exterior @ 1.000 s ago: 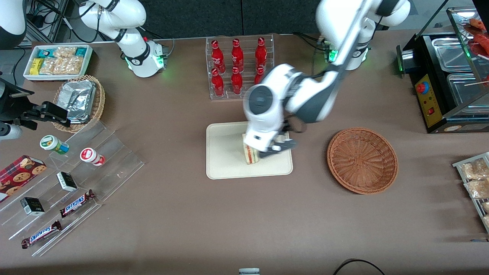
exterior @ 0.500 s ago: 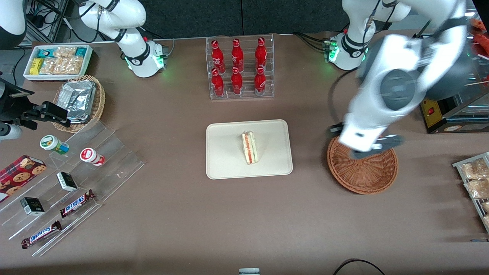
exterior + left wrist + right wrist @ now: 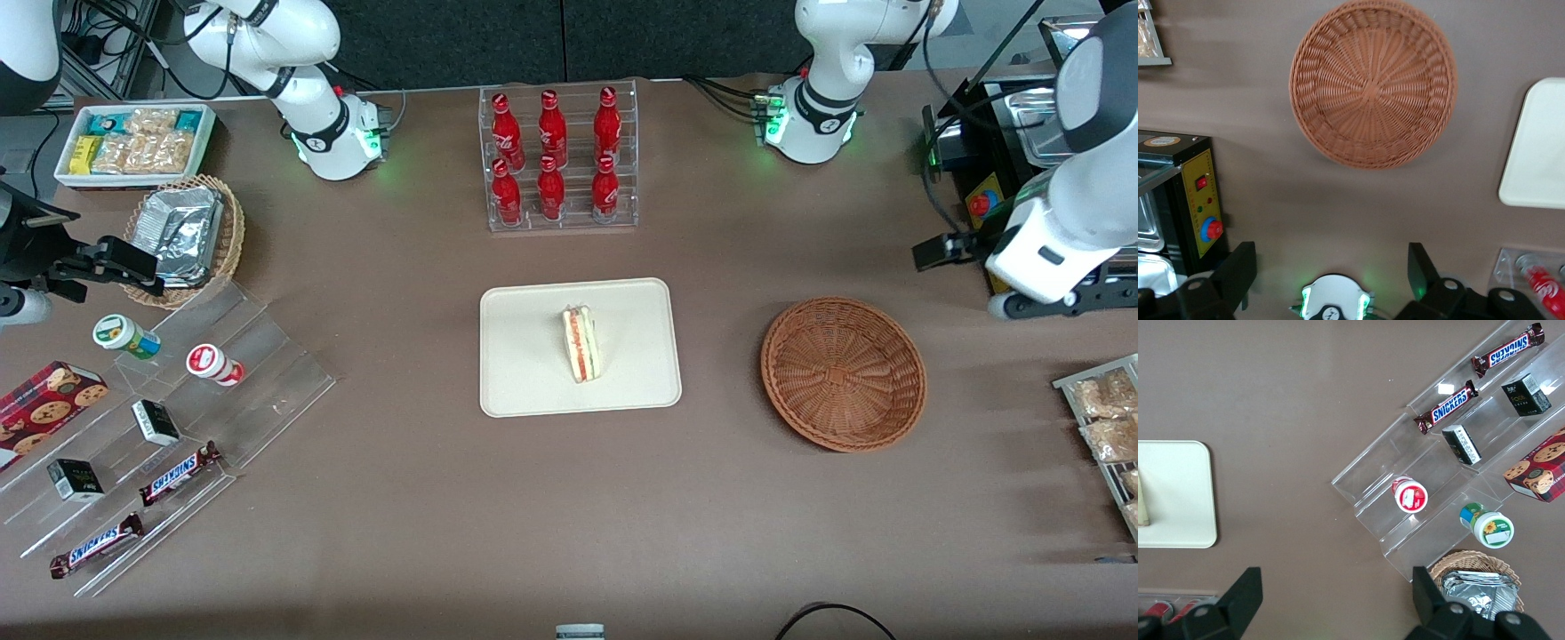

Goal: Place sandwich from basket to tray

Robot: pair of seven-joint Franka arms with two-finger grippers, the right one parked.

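- Sandwich [image 3: 581, 343] lies on the tray [image 3: 524, 356], roughly mid-tray, cut edge with red-orange and green filling facing up, nothing touching it

- Basket [image 3: 843, 373] sits on the desk [image 3: 409, 498] toward the working arm's end, well apart from the tray, and holds nothing

- Claw [image 3: 1331, 270] hangs high, clear of the basket, near the black appliance [image 3: 996, 240]; fingers [image 3: 1238, 270] spread wide apart, nothing between them

- Judged: placement looks done, sandwich released and resting in the tray

- Handling, judged: light, soft bread that dents easily; layers can slide apart if squeezed hard or tipped

- Best hold, judged: across the two flat bread faces near the thick middle of the wedge, gentle pressure, not at the thin tip or on the filling edge
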